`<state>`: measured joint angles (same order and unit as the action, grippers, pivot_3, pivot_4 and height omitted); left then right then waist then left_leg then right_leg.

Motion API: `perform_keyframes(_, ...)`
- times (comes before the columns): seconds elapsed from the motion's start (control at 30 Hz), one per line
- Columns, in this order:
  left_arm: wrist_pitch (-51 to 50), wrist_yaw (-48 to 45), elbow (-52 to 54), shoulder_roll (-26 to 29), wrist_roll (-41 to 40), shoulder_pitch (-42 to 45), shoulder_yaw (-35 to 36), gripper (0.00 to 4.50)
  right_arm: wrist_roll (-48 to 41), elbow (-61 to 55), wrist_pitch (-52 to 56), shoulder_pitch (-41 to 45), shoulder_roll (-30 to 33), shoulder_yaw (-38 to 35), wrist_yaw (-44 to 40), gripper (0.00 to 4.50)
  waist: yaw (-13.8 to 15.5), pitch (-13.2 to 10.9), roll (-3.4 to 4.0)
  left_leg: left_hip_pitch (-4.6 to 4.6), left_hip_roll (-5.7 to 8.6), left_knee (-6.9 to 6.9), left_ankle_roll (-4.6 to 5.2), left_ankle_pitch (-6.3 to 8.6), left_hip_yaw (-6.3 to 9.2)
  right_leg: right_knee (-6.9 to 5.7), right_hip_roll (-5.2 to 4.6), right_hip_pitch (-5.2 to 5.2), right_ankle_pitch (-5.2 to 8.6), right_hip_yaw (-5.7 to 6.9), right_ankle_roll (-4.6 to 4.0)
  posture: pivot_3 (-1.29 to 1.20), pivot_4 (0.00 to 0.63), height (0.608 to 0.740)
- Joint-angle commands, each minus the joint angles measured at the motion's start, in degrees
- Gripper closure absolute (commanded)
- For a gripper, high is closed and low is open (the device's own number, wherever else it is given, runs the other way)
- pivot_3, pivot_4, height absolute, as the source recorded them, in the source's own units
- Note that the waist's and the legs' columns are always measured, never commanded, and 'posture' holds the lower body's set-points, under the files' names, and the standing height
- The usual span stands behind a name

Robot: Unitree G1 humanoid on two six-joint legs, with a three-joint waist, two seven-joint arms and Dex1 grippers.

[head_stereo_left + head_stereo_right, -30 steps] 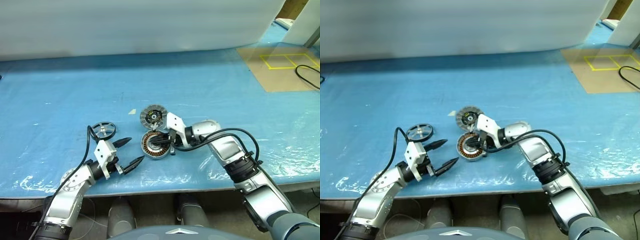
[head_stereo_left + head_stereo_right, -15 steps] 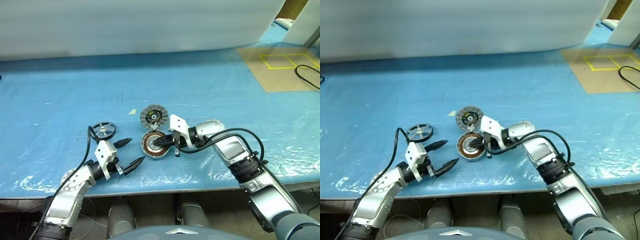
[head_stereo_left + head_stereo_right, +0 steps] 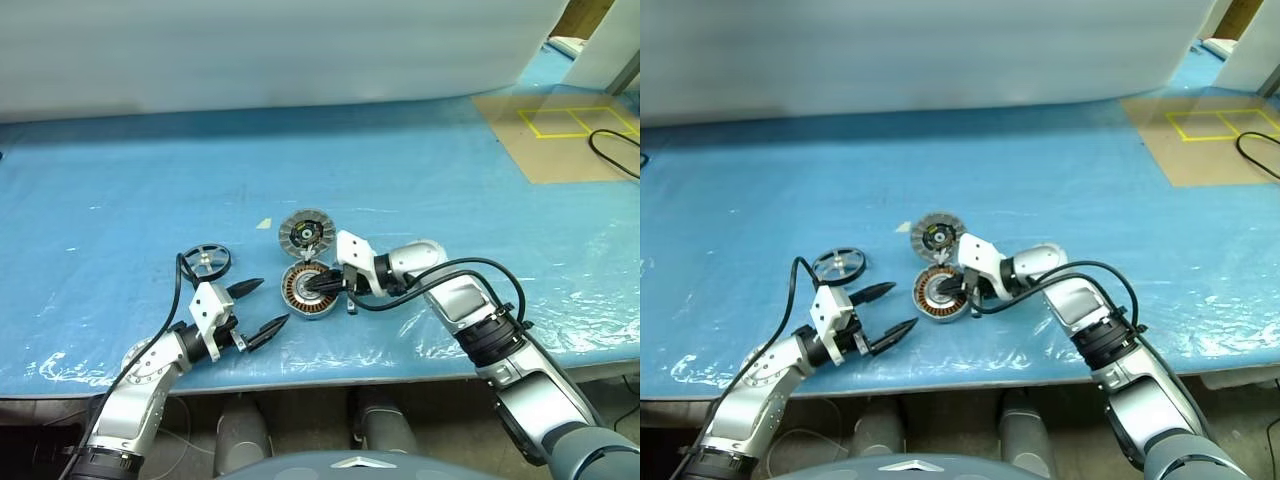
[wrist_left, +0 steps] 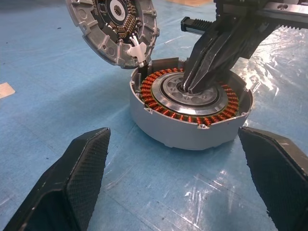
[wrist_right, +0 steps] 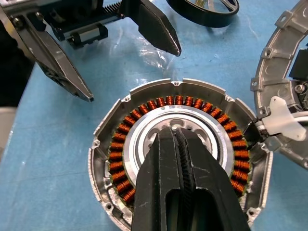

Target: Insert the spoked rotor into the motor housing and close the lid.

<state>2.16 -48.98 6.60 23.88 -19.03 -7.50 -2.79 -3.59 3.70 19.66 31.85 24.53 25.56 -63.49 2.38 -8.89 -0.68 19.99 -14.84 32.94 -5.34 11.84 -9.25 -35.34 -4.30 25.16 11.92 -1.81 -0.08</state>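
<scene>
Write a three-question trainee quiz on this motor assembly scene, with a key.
1. True or false: the spoked rotor already sits in the motor housing.
2. Which gripper has its tips at the housing's silver centre? A) left gripper B) right gripper
3. Fill in: the lid lies just beyond the housing on the blue ____.

Key: 1 false, it lies apart on the table near the left gripper; 2 B, with fingers shut; 3 table.

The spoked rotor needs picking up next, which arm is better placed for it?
Left. The left gripper is open and nearest the spoked rotor; the right gripper is shut over the motor housing.
</scene>
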Motion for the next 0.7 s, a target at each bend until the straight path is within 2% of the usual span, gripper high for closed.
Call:
perform_keyframes(0.03,0.33,-0.09,1.34,0.25,-0.16,-0.14,0.05,0.0,3.45,1.3,-2.29,0.31,0.57,1.64,1.16,4.46,0.0,0.0,-0.01,-0.01,0.0,0.0,0.0,0.0,0.0,0.0,0.0,-0.01,0.0,0.0,0.0,0.0,0.15,0.74)
perform_keyframes(0.27,0.28,-0.04,1.39,0.31,-0.08,-0.23,0.08,0.0,5.61,3.35,-5.83,1.5,0.72,1.41,1.25,4.46,-0.04,0.0,-0.01,-0.03,0.0,0.01,0.04,0.03,0.0,-0.13,0.0,-0.04,0.0,-0.01,0.0,0.0,0.15,0.74)
perform_keyframes(0.47,0.26,-0.16,1.26,0.31,-0.07,-0.1,0.02,0.0,-5.55,-0.33,5.83,0.48,-2.35,-4.38,-1.51,4.46,0.0,0.0,0.0,-0.03,0.0,0.01,0.09,0.05,0.01,-0.18,0.0,0.0,0.0,-0.01,0.0,0.0,0.15,0.74)
perform_keyframes(0.7,0.26,-0.3,1.49,0.38,-0.19,-0.33,0.03,0.0,-7.96,-2.34,8.64,-0.39,-1.55,-4.34,-2.63,4.46,0.03,0.0,0.0,0.07,0.0,-0.05,-0.03,-0.01,0.01,0.09,0.01,0.04,0.0,0.01,0.0,0.0,0.15,0.74)
